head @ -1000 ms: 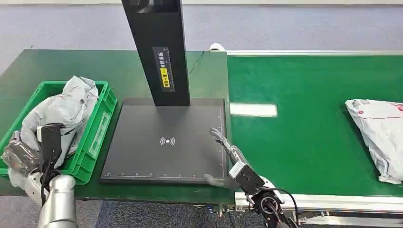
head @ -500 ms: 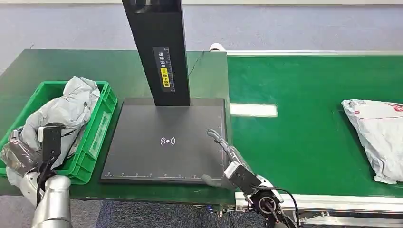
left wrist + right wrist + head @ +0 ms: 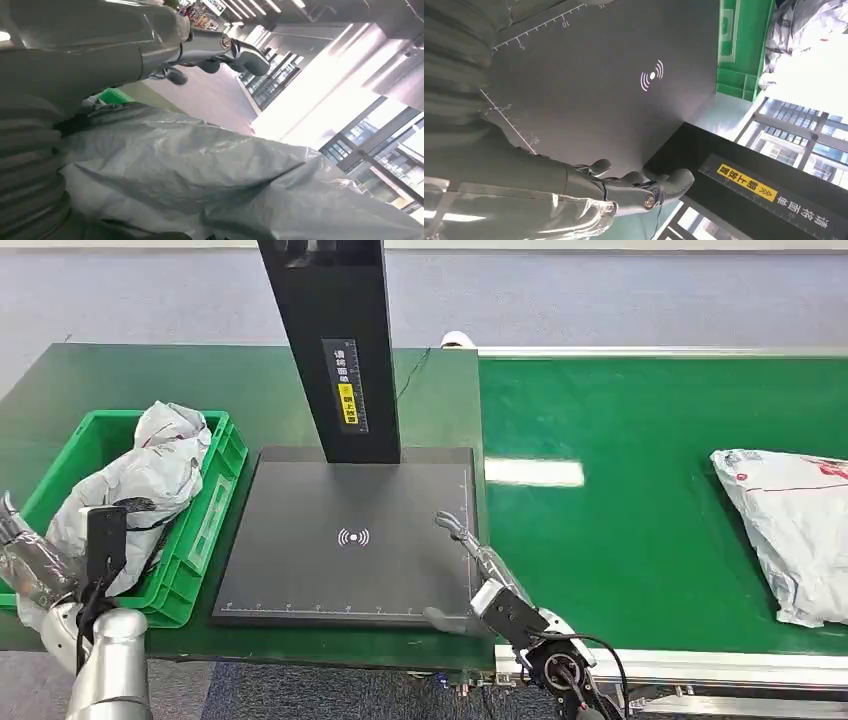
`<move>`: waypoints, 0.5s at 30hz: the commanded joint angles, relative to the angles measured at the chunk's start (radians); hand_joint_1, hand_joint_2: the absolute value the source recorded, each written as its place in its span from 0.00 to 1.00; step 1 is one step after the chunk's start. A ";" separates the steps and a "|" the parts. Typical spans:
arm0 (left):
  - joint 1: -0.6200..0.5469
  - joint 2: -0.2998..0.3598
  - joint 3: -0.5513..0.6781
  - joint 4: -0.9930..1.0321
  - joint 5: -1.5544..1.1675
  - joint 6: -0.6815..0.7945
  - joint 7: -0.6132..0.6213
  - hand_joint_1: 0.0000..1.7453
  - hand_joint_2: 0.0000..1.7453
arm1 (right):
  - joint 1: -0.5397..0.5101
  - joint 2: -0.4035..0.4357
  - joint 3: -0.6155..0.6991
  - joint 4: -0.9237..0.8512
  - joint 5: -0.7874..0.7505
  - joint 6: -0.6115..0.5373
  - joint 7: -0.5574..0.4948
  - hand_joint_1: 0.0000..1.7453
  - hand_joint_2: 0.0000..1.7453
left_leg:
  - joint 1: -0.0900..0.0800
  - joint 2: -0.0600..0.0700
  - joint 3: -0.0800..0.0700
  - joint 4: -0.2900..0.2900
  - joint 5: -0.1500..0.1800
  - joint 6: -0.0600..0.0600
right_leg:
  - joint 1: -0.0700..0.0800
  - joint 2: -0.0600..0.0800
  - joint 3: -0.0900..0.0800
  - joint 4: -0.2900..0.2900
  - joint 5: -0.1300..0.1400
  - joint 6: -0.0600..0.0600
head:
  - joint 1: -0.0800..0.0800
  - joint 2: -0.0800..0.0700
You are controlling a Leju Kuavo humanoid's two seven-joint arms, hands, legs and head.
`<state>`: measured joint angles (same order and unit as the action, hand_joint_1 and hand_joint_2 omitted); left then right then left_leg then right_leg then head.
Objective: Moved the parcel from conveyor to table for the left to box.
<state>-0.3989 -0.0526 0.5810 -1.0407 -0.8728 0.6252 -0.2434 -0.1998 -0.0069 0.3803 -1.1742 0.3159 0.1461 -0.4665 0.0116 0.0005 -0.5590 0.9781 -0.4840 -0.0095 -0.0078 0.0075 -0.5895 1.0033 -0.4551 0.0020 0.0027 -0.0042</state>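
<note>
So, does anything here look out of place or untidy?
Slightly. The grey parcel is crumpled and heaped in the green crate, bulging above its rim rather than lying flat. The scanner pad and the white parcel on the conveyor look normal.

My head camera sits high and looks forward and down across the green table (image 3: 250, 380) and the conveyor (image 3: 650, 440) beside it, with my arms entering from the near edge. The camera at my left wrist sits very close behind my left hand (image 3: 210, 47), pressed near a grey parcel (image 3: 200, 175), tilted up toward ceiling and windows. My right wrist camera looks past my right hand (image 3: 624, 187) over the black scanner pad (image 3: 599, 75), a pad the head view (image 3: 350, 540) shares.
</note>
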 commanded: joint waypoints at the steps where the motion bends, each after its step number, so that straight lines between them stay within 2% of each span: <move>1: -0.019 -0.015 0.022 0.031 0.002 0.073 0.002 0.00 1.00 | -0.034 0.004 0.022 0.048 -0.001 -0.005 0.004 0.00 1.00 | 0.000 0.000 0.002 -0.001 0.000 0.000 | 0.000 -0.001 0.002 -0.001 0.000 0.000 | 0.000 0.000; 2: -0.019 -0.015 0.022 0.031 0.002 0.073 0.002 0.00 1.00 | -0.034 0.004 0.022 0.048 -0.001 -0.005 0.004 0.00 1.00 | 0.000 0.000 0.001 0.000 0.000 0.000 | 0.000 0.000 0.001 0.000 0.000 0.000 | 0.000 0.000; 5: -0.019 -0.050 0.051 -0.011 0.039 0.073 -0.100 0.00 1.00 | -0.029 0.004 0.022 0.043 0.002 -0.005 0.004 0.00 1.00 | 0.000 0.000 0.001 0.000 0.000 0.000 | 0.000 0.000 0.001 -0.001 0.000 0.000 | 0.000 0.000; 7: 0.007 -0.056 -0.039 -0.054 0.232 0.063 -0.172 0.00 1.00 | -0.026 0.005 0.021 0.042 0.006 -0.005 0.003 0.00 1.00 | 0.000 -0.001 0.001 0.000 0.000 0.000 | 0.000 -0.001 0.001 -0.001 0.000 0.000 | 0.000 0.000; 11: 0.063 -0.062 -0.176 -0.158 0.331 0.057 -0.153 0.00 1.00 | -0.027 0.003 0.021 0.049 0.011 -0.005 -0.001 0.00 1.00 | 0.000 -0.002 0.001 -0.001 0.000 0.001 | 0.001 -0.002 0.003 -0.002 0.000 0.000 | 0.000 0.000; 14: 0.074 -0.047 -0.240 -0.162 0.275 -0.014 -0.037 0.00 1.00 | -0.019 -0.003 0.017 0.045 0.013 -0.003 -0.005 0.00 1.00 | 0.000 -0.002 0.002 -0.001 0.000 0.001 | 0.000 -0.003 0.003 -0.001 -0.001 0.000 | 0.000 0.000; 15: 0.074 -0.046 -0.246 -0.163 0.273 -0.022 -0.034 0.00 1.00 | -0.020 -0.005 0.018 0.047 0.014 0.000 -0.007 0.00 1.00 | 0.000 -0.002 0.000 0.000 0.000 0.000 | 0.000 -0.002 0.001 -0.001 0.000 0.000 | 0.000 0.000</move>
<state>-0.3614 -0.0878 0.5069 -1.1304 -0.5657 0.6222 -0.3975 -0.1995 -0.0034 0.3803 -1.1742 0.3243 0.1461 -0.4669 0.0115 0.0003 -0.5593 0.9783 -0.4840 -0.0095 -0.0079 0.0068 -0.5895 1.0032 -0.4552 0.0021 0.0031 -0.0042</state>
